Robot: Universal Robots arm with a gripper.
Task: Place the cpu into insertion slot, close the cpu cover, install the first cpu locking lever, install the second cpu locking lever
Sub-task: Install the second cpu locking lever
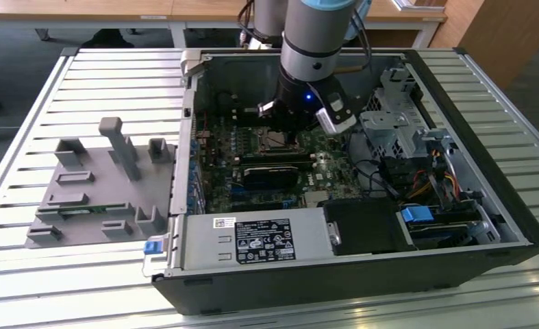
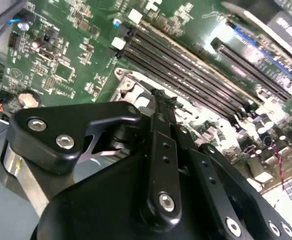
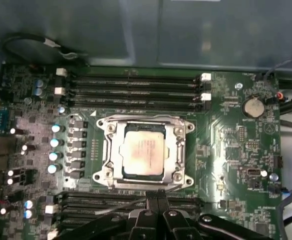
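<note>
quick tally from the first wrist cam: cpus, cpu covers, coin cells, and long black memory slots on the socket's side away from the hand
cpu: 1
cpu cover: 1
coin cell: 1
memory slots on the side away from the hand: 4
total: 7

cpu (image 3: 144,153) seated in insertion slot (image 3: 117,172), cpu cover (image 3: 175,150) closed

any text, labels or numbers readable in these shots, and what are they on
No text can be read in these pictures.
Black label on the metal box at the case front, exterior view: print and symbols, too small to read.
Small white sticker above it: too small.
White markings on the green motherboard in both wrist views: blurred.
The cpu face: no legible marking.
</note>
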